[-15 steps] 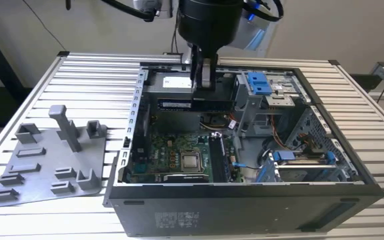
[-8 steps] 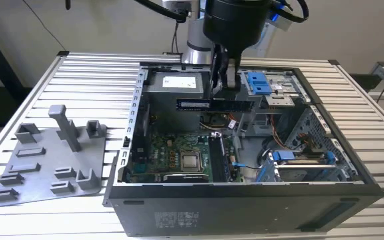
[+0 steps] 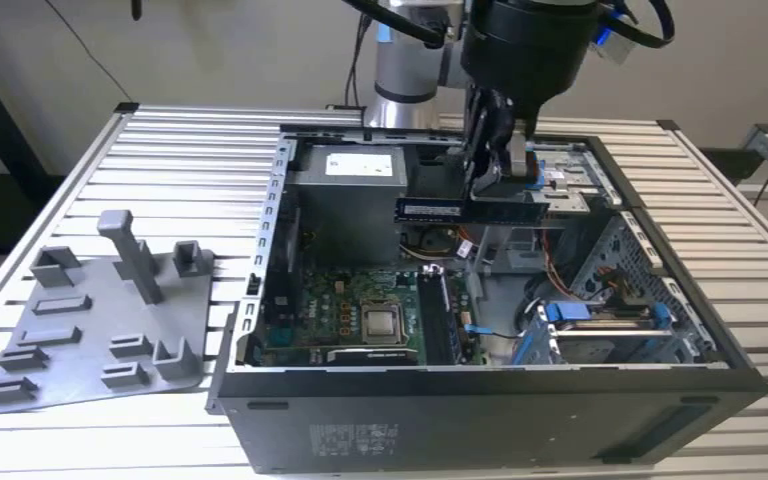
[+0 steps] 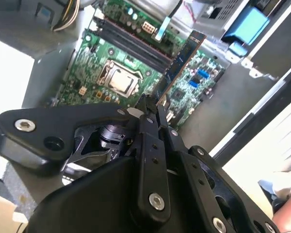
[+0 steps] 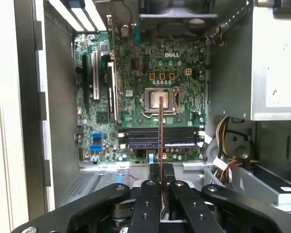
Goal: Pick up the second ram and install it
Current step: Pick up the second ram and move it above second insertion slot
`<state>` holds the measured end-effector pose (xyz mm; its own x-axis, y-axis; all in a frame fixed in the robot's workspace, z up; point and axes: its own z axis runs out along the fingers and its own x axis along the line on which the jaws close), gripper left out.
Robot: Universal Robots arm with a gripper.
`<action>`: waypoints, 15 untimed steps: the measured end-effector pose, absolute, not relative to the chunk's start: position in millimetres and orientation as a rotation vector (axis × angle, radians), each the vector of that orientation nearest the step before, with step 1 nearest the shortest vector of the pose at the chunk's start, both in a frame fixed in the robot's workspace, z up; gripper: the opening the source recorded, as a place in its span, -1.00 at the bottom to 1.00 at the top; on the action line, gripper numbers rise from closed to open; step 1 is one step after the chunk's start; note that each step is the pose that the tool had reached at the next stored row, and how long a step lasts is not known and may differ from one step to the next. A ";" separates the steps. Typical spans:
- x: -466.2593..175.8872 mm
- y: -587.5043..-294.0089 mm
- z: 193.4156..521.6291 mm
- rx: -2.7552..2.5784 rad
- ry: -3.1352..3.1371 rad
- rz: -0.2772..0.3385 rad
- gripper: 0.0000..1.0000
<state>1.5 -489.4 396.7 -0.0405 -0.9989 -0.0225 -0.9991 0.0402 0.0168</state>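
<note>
Spanning the exterior view, a slatted metal bench (image 3: 157,150) carries an open computer case (image 3: 491,420) lying on its side, with its inside facing up. The arm (image 3: 411,70) reaches down over the far part of the case. A grey tray (image 3: 91,330) with upright pegs sits on the bench just beside the case, at the exterior view's left. On the case floor lies the green motherboard (image 3: 344,300), with the power supply (image 3: 357,190) beyond it.

The gripper (image 3: 491,180) hangs above the case, its fingers clamped on the ram (image 3: 471,209). The ram is held level in the air, clear of the motherboard, near the power supply's edge. In the first wrist view the gripper (image 5: 161,170) pinches the ram (image 5: 161,126) edge-on, so it shows as a thin line crossing in front of the dark memory slots (image 5: 145,137) and the CPU (image 5: 153,99). In the second wrist view the ram (image 4: 182,60) juts out from the gripper (image 4: 153,104) over the motherboard.
</note>
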 end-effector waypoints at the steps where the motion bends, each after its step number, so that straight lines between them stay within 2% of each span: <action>1: 4.2 -489.3 396.6 -2.173 2.262 0.043 -0.72; 8: 4.6 -488.2 396.7 -2.172 2.263 0.044 -0.72; 15: 4.7 -469.0 396.6 -2.170 2.265 0.044 -0.72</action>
<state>4.7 -469.0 396.6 -0.0427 -0.9988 -0.0226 -0.9990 0.0424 0.0168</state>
